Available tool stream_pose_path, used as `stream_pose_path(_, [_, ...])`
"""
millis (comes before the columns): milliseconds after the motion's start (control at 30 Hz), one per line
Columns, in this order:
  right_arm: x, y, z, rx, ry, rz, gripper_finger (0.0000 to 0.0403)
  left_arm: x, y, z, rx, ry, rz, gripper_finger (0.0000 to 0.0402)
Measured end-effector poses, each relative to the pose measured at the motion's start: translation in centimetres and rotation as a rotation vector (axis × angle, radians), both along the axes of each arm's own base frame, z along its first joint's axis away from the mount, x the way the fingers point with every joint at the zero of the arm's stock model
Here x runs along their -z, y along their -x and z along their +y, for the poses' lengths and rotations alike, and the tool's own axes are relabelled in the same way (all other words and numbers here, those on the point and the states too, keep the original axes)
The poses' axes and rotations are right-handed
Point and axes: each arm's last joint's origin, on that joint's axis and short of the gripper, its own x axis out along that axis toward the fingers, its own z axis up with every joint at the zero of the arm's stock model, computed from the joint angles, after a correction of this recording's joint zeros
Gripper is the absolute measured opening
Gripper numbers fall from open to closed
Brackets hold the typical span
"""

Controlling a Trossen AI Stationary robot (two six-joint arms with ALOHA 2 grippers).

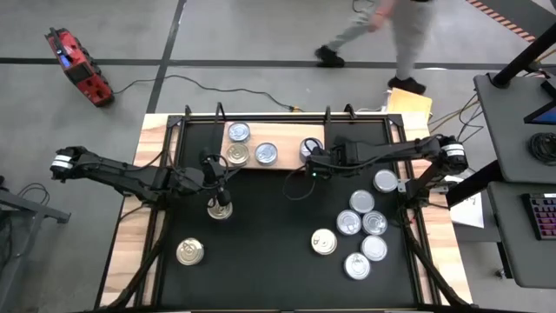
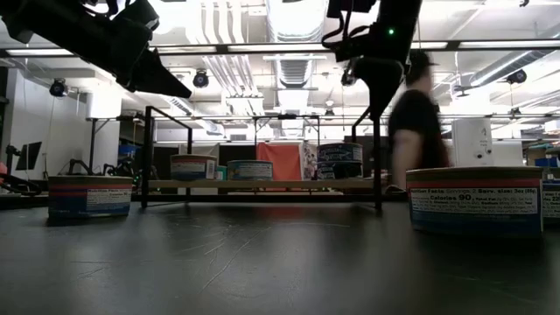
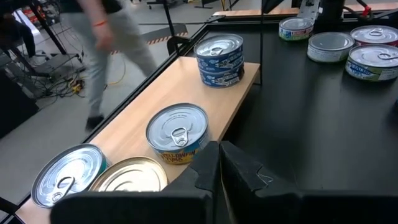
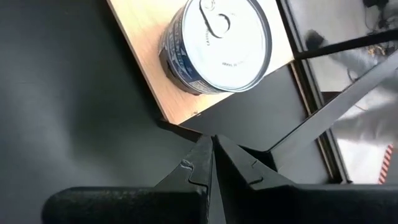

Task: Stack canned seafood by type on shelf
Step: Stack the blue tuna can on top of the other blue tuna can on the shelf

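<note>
Black worktop (image 1: 278,217) with wooden edges fills the high view, and beyond its far side a person (image 1: 382,35) walks across the grey floor. At that far edge lies the shelf (image 1: 282,139), a light-brown board. On the shelf stand a silver-topped can (image 1: 238,132), a gold-topped can (image 1: 237,155) just nearer than it, another silver-topped can (image 1: 267,154) beside that, and, toward the shelf's right end, a two-high stack of blue-labelled cans (image 3: 219,59).

So the sorting looks barely begun. Off the shelf, a cluster of loose cans (image 1: 363,233) sits well to the shelf's near right, seven by the high view, though one may be partly hidden under the right arm. Two more gold-topped cans remain: one (image 1: 220,209) just under the left arm and one (image 1: 190,251) further toward the worktop's near left corner.

The left end effector (image 3: 219,167) is fully closed and empty, hovering just in front of the shelf's near edge by the gold-topped can. The right end effector (image 4: 211,158) is likewise pinched closed on nothing, just off the shelf's right end beside the stack.

Open black surface lies between the shelf and the loose cans, giving clear travel. The tight spots are the shelf's near edge, the thin black frame posts (image 1: 326,117) behind it, and the closely packed cluster, where fingers could nudge neighbours.
</note>
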Motion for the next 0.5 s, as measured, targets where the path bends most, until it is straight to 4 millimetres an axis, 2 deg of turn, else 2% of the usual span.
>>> stream_pose_path(500, [0.00, 0.09, -0.80, 0.017, 0.000, 0.007, 0.0012, 0.00, 0.00, 0.01, -0.001, 0.002, -0.001, 0.0000])
